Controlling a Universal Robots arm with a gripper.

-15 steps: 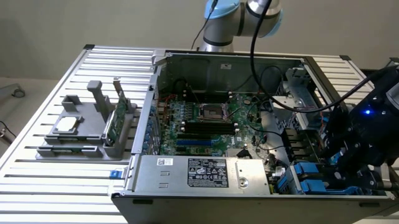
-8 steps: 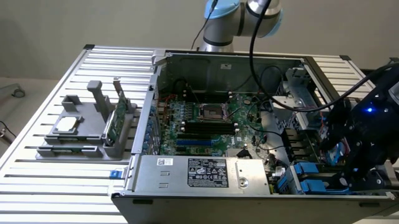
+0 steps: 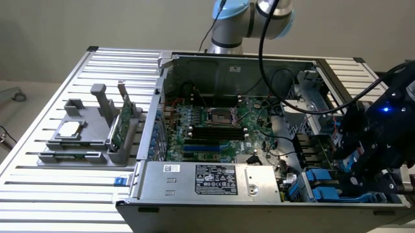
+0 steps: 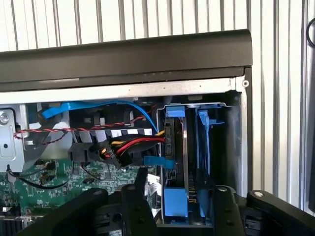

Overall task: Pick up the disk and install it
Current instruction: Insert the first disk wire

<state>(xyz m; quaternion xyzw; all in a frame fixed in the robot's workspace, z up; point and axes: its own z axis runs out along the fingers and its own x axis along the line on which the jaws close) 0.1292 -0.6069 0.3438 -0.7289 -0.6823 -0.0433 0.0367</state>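
Note:
The disk [image 4: 175,147] stands on edge in a slot of the drive bay [image 4: 216,142], a blue plastic rail on its near end. My gripper [image 4: 177,211] is just over that end. One black finger [image 4: 135,206] is on one side of the disk and the other finger [image 4: 224,206] on the opposite side, with a gap at each, so the gripper is open. In the exterior view the gripper [image 3: 370,174] hangs over the blue drive bays [image 3: 324,187] at the case's corner on the exterior view's right.
The open computer case [image 3: 227,60] lies on a slatted metal table [image 3: 65,194]. A power supply [image 3: 214,179] is beside the bays, with the motherboard [image 3: 214,126] behind. Red, yellow and blue cables [image 4: 128,145] run beside the disk. A grey fixture [image 3: 84,141] holds a silver chip [image 3: 71,128] and green card [image 3: 121,121].

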